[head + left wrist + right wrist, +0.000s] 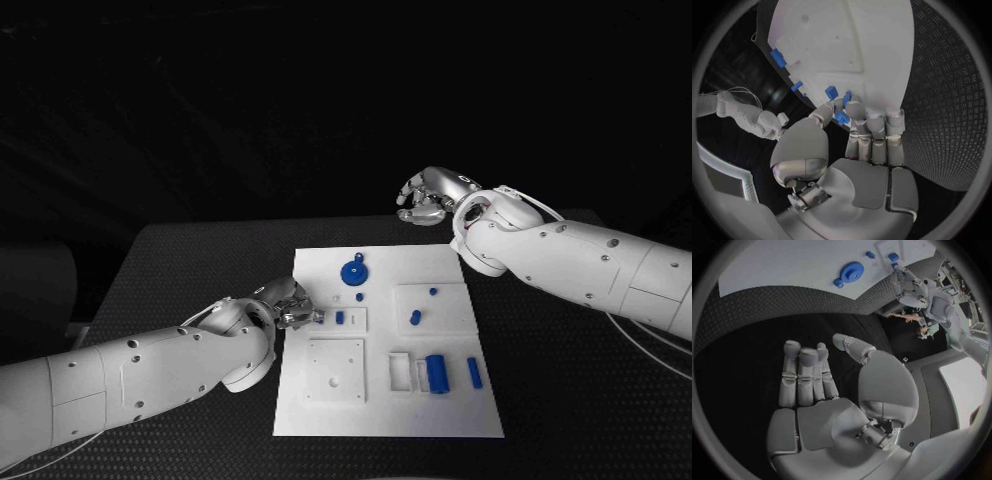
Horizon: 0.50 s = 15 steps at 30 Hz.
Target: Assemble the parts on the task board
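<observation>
While the right hand (pixel 433 196) hangs empty with fingers apart beyond the far edge of the task board (pixel 447 410), the left hand (pixel 284 303) pinches a small blue part (pixel 841 118) at the board's left edge, just beside the small recess it seems meant for.

Black textured table (pixel 173 260), white task board (pixel 389 410) lying flat, seemingly centred

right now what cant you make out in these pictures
- Head view: the left hand covers the task board edge, hiding what its fingers touch.
- Left wrist view: a small blue part sits at the fingertips; its shape is half hidden.
- Head view: the background behind the right hand is too dark to read.
</observation>
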Tool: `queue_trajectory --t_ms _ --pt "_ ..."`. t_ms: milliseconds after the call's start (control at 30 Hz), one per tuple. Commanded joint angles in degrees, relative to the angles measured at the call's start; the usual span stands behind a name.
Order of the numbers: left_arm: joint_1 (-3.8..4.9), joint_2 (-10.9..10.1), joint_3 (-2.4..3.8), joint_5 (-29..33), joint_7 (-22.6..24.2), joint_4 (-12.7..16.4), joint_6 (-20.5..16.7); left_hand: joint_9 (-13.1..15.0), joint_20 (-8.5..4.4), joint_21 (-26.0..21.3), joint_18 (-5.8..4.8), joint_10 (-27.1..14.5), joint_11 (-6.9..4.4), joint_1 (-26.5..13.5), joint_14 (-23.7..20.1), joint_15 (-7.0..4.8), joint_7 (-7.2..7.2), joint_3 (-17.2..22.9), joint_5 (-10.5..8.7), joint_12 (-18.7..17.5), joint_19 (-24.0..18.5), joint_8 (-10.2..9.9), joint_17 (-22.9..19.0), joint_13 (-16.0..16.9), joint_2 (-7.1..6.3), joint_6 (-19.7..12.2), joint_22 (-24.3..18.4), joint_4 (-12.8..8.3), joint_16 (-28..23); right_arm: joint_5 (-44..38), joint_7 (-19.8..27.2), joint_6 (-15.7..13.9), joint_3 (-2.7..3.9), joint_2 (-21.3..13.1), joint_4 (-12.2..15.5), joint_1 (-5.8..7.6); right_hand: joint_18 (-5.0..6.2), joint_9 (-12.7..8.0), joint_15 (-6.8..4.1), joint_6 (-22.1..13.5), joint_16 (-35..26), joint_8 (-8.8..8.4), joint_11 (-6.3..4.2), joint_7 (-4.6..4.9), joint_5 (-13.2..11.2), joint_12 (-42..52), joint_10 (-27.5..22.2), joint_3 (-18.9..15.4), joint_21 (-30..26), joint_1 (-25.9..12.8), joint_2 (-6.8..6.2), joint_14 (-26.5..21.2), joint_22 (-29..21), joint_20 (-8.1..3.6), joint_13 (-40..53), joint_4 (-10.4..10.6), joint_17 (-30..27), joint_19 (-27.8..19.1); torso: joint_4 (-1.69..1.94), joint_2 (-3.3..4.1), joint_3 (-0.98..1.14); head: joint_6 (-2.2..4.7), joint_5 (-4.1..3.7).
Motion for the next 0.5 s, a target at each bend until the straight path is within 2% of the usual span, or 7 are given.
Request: queue_trajectory --t_ms 33,333,500 --pt "-0.06 0.1 0.02 -1.0 0.0 0.0 0.6 4.7 -6.45 0.3 0.63 1.0 -1.53 0.6 2.9 -3.44 -2.03 3.5 -0.06 0.2 0.2 0.2 0.1 0.1 0.0 2.4 1.1 -3.3 0.4 0.0 0.5 -0.1 0.03 0.0 0.1 -0.01 0.92 0.0 0.18 -0.3 -0.2 -0.28 0.16 0.13 0.3 -0.3 -0.3 0.0 -0.4 -0.3 -0.09 -0.3 -0.1 0.12 -0.1 -0.2 -0.1 -0.4 -0.01 0.01 0.0 0.07 -0.03" --pt "-0.38 0.5 0.02 -1.4 0.0 -0.4 0.5 4.7 -6.45 0.3 0.64 1.0 -1.51 0.6 2.9 -3.44 -2.01 3.5 -0.29 0.3 0.2 0.2 0.1 0.1 -0.22 2.4 1.1 -3.1 0.4 0.0 0.5 -0.1 0.03 -0.1 0.1 0.0 0.92 0.0 0.2 -0.3 -0.3 -0.28 0.17 0.14 0.3 -0.3 -0.3 -0.1 -0.5 -0.4 -0.06 -0.2 -0.1 0.15 -0.2 -0.1 -0.1 -0.4 -0.04 0.05 -0.03 0.08 -0.16" --pt "-0.58 0.7 0.03 -1.4 0.0 -0.6 0.4 4.8 -6.49 0.5 0.73 0.9 -1.5 1.1 2.8 -3.47 -2.01 3.6 -2.04 0.5 0.2 0.3 0.2 0.1 -0.75 2.4 1.1 -2.7 0.4 0.0 0.5 -0.1 0.03 -0.1 0.1 0.0 0.92 0.0 0.2 -0.3 -0.4 -0.27 0.18 0.15 0.4 -0.3 -0.3 -0.1 -0.5 -0.4 -0.05 -0.2 -0.1 0.18 -0.2 -0.1 -0.1 -0.4 -0.02 0.07 -0.04 0.07 -0.21"
